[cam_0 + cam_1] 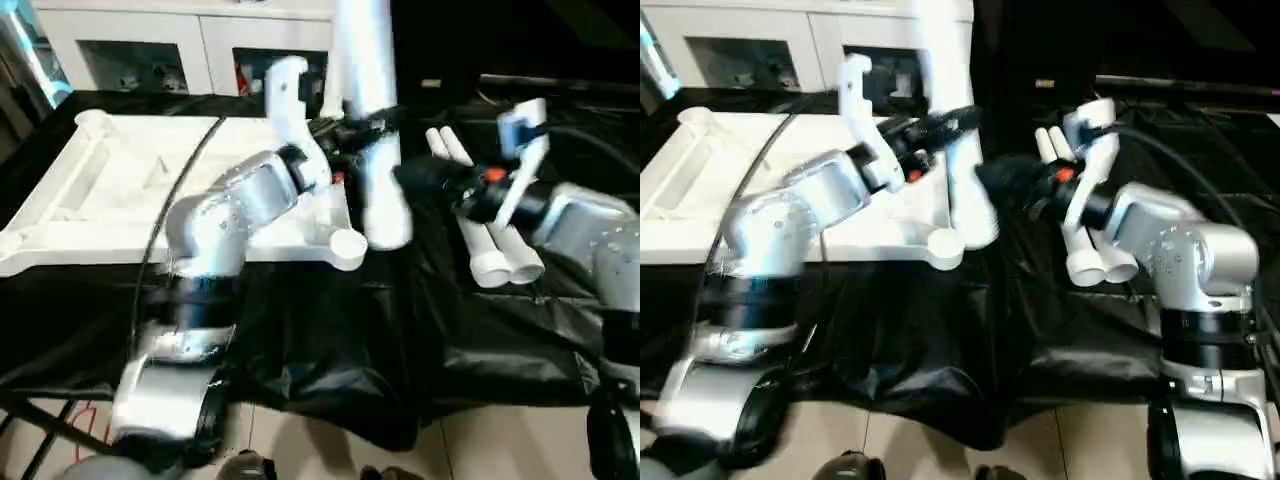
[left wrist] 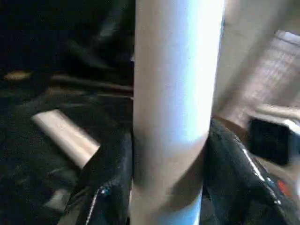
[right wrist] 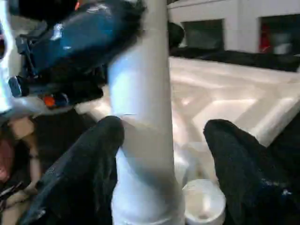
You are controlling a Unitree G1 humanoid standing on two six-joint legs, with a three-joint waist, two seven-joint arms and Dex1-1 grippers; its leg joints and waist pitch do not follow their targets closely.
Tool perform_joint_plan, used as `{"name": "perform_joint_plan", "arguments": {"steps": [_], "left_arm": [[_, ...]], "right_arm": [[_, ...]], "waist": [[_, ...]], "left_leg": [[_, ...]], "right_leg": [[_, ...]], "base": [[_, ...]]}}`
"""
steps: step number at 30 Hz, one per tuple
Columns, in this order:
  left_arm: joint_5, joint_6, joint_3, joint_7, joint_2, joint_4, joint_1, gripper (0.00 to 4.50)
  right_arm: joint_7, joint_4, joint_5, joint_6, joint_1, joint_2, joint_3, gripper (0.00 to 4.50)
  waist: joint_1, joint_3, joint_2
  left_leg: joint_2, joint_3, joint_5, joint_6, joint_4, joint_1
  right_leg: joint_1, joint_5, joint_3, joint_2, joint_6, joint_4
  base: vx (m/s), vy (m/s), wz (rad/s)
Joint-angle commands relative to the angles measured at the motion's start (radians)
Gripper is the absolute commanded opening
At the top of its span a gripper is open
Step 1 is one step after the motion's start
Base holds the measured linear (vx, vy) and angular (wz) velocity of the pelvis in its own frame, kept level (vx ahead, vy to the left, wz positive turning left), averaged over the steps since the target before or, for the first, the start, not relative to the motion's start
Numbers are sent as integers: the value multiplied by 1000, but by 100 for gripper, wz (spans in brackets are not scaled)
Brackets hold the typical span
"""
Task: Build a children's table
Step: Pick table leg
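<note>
Black cloth (image 1: pixel 330 340) is draped over the counter, hanging down toward the tiled floor (image 1: pixel 480 440) at the near edge. On it lies the white tabletop (image 1: pixel 120 190), flipped ribs-up, with a round corner socket (image 1: pixel 348 243) at its near right corner.

Just right of that socket one white leg (image 1: pixel 372 120) is held up in the air, roughly upright, its lower end hanging free above the cloth. The left end effector (image 2: pixel 166 187) is pinching this leg, one black finger (image 2: pixel 105 183) pressed to each side. The right end effector (image 3: pixel 161 168) is around the same leg lower down, fingers spread: one finger (image 3: pixel 79 173) is touching the leg, the other stands apart from it.

Further right of the tabletop, two more legs (image 1: pixel 490 240) lie side by side on the cloth, partly under the right arm (image 1: pixel 1180 250).

Beyond the tabletop — a white cabinet (image 1: pixel 150 45) with glass doors.
</note>
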Motion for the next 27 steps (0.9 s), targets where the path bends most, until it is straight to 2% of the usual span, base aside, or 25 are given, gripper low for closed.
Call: {"name": "perform_joint_plan", "arguments": {"steps": [1, 4, 7, 8, 11, 15, 18, 19, 21, 23, 24, 27], "left_arm": [[-39, 17, -40, -101, 11, -37, -8, 190], [-56, 17, -64, -235, 62, -41, -10, 190], [-61, 12, -74, -284, 80, -40, -13, 190], [-61, 12, -74, -284, 81, -40, -13, 190], [-117, 21, -62, -373, 89, -54, -24, 190], [-141, 30, -56, -385, 76, -60, -30, 190], [-147, 32, -53, -389, 59, -65, -30, 190], [-146, 31, -55, -390, 58, -66, -30, 190], [-142, 25, -65, -398, 58, -68, -26, 190], [-141, 22, -74, -403, 60, -69, -20, 190], [-138, 21, -78, -403, 62, -68, -18, 190], [-133, 21, -79, -400, 64, -64, -17, 190]], "right_arm": [[42, -2, 10, 15, 9, -20, 24, 362], [110, -6, 21, 21, 8, -52, 50, 389], [147, -8, 24, 29, 7, -70, 69, 408], [148, -8, 24, 29, 7, -71, 69, 408], [238, -38, 26, 31, 24, -119, 125, 439], [255, -46, 7, 10, 33, -127, 152, 447], [260, -51, -9, 3, 41, -126, 176, 447], [260, -51, -11, 2, 41, -125, 179, 420], [258, -44, -20, -5, 41, -125, 190, 414], [254, -34, -16, -4, 39, -120, 186, 401], [252, -31, -12, -3, 38, -116, 182, 378], [250, -31, -6, -3, 37, -111, 177, 373]], "waist": [[1, -89, -22], [-1, -87, -21], [-1, -86, -20], [-2, -86, -21], [1, -87, -23], [0, -87, -25], [0, -88, -24], [0, -88, -25], [-1, -87, -26], [-1, -87, -25], [-1, -87, -24], [-1, -88, -24]], "left_leg": [[47, -20, -123, 37, -61, 31], [47, -23, -147, 20, -64, 33], [49, -23, -162, 6, -65, 35], [49, -23, -165, 4, -65, 36], [48, -21, -157, 8, -64, 33], [48, -21, -148, 17, -62, 30], [48, -22, -153, 14, -61, 32], [49, -23, -153, 11, -62, 32], [48, -23, -160, 12, -61, 33], [49, -23, -160, 12, -62, 33], [49, -23, -159, 11, -62, 33], [49, -23, -153, 13, -62, 32]], "right_leg": [[48, -281, 36, -74, -187, -74], [48, -321, 36, -75, -175, -76], [47, -329, 38, -76, -174, -77], [47, -329, 38, -76, -175, -77], [51, -312, 39, -78, -182, -74], [52, -296, 39, -78, -198, -71], [51, -315, 39, -78, -192, -74], [51, -317, 39, -77, -191, -73], [50, -327, 39, -77, -185, -75], [50, -329, 39, -77, -184, -75], [50, -327, 39, -77, -184, -74], [51, -310, 39, -75, -186, -72]], "base": [[0, 0, 0], [0, 0, 0], [0, 0, 0], [0, 0, 0], [0, 0, 0], [0, 0, 0], [0, 0, 0], [0, 0, 0], [0, 0, 0], [0, 0, 0], [0, 0, 0], [0, 0, 0]]}}
